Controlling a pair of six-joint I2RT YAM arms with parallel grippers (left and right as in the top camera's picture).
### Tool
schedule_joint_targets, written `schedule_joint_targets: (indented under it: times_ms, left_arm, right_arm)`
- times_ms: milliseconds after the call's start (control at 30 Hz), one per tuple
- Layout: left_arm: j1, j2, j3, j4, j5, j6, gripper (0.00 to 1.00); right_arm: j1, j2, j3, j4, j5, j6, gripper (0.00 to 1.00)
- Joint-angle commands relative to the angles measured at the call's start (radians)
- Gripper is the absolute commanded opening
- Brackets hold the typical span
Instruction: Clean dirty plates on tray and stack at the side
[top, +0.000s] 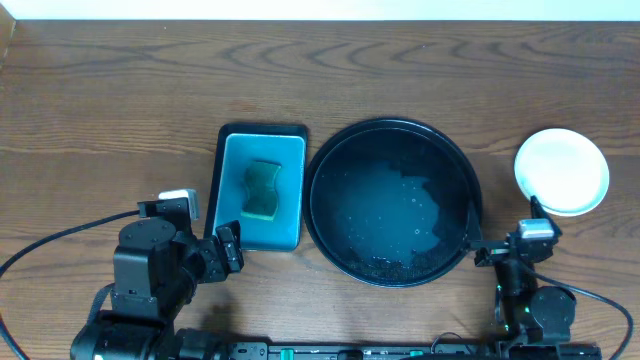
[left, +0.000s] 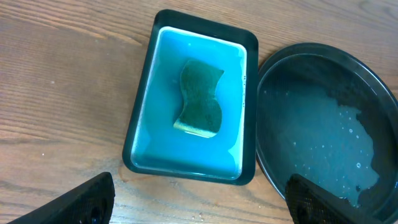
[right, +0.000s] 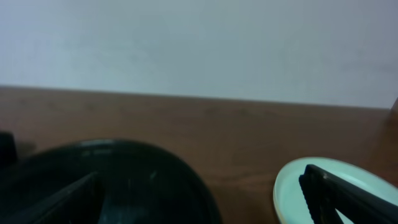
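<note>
On the table (top: 100, 120), centre: you find the round black tray (top: 318, 160), its floor carrying a film of water with small bubbles and foam, thickest toward its right and near sides.
Plates (top: 561, 171): on the wood to the right of the tray, apart from its rim. The top face is pale and plain. You cannot count from these views how many lie in the pile.
Teal tray (top: 280, 160): rectangular with a dark rim, just left of the black tray, their rims almost touching. A shallow pool of water lies in it.
Sponge (top: 263, 190): green, waisted in outline, lying flat in the middle of the teal tray.
Left gripper (left: 202, 208): jaws spread wide with nothing between them. It hangs above the near-left corner of the teal tray, looking down on the sponge.
Right gripper (right: 202, 196): jaws spread wide with nothing between them. It hangs well above the near-right rim of the black tray, with the plates ahead of its right finger.
Contact: neither gripper touches a plate, the sponge or either tray.
</note>
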Motion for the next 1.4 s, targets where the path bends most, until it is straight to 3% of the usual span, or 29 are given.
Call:
schedule_joint_targets:
  times_ms: [0,1367]
  left_arm:
    - [0.002,-0.004,-0.005,0.000,-0.009,-0.005,0.88]
    - [0.004,-0.027,-0.006,-0.031,-0.025,0.027,0.88]
  right_arm:
    - [0.017,-0.007,-0.002,-0.060,0.008,-0.050,0.99]
    - [0.021,-0.007,-0.002,-0.058,0.008,-0.045,0.99]
